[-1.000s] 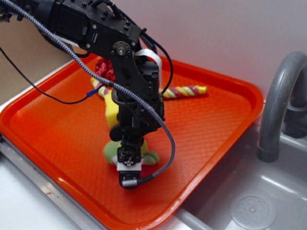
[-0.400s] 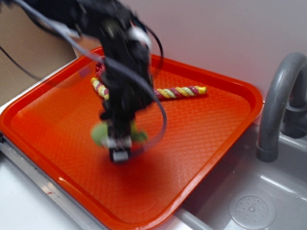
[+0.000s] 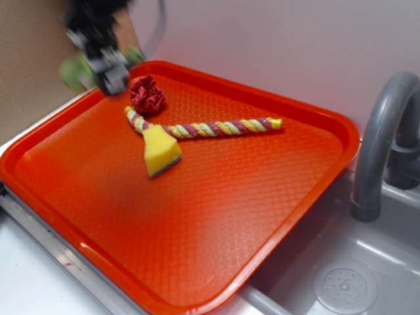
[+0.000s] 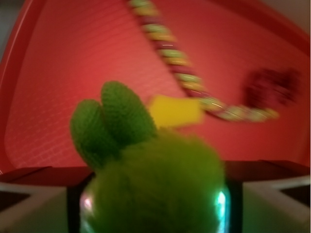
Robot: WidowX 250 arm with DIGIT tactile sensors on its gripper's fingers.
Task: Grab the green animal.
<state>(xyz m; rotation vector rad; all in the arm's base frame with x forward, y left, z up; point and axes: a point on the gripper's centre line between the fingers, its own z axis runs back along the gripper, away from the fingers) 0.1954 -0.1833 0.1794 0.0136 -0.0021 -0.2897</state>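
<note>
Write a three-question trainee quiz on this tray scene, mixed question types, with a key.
1. True or false: the green animal lies on the orange tray.
2. What touches the yellow sponge? A) red fabric ball B) braided rope C) grey faucet
3. Fill in: the tool is shut on the green ____.

Key: 1 false, it is held up above the tray's far left corner; 2 B; 3 animal.

- A big orange tray (image 3: 275, 216) sits by the grey sink (image 3: 367, 275).
- On the tray lie a yellow sponge (image 3: 160, 151), a striped rope (image 3: 210, 128) and a dark red ruffled ball (image 3: 147, 96).
- The sponge touches the rope.
</note>
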